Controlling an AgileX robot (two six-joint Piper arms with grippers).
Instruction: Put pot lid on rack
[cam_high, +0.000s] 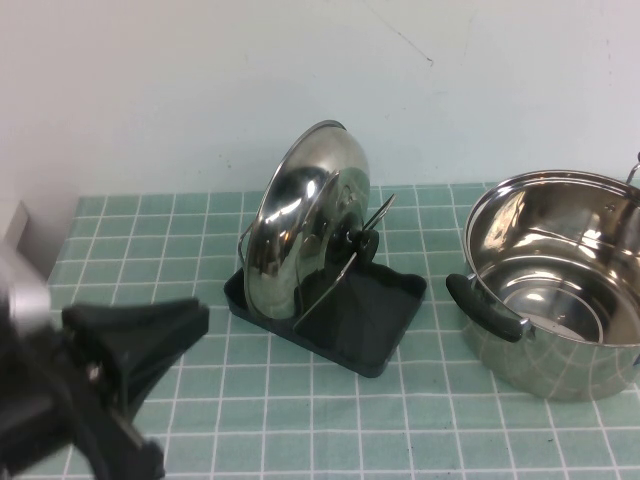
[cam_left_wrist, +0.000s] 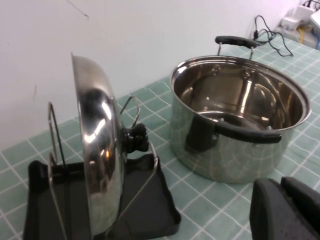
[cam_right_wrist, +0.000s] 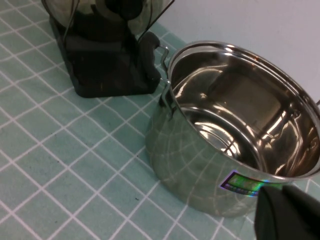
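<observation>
The shiny steel pot lid (cam_high: 300, 215) stands on edge in the wire loops of the dark rack (cam_high: 370, 320), its black knob facing the pot. It also shows in the left wrist view (cam_left_wrist: 97, 150), standing upright on the rack tray (cam_left_wrist: 155, 200). My left gripper (cam_high: 195, 318) is shut and empty, raised at the front left, well clear of the rack; its closed fingertips (cam_left_wrist: 281, 184) show in the left wrist view. My right gripper (cam_right_wrist: 283, 192) is shut and empty, close to the pot's outer wall. It is out of the high view.
A deep steel pot (cam_high: 560, 300) with black side handles stands open to the right of the rack, also in the wrist views (cam_left_wrist: 235, 150) (cam_right_wrist: 200, 165). The rack (cam_right_wrist: 107, 75) lies beside it. A white wall backs the tiled table. Cables (cam_left_wrist: 270, 35) lie behind the pot.
</observation>
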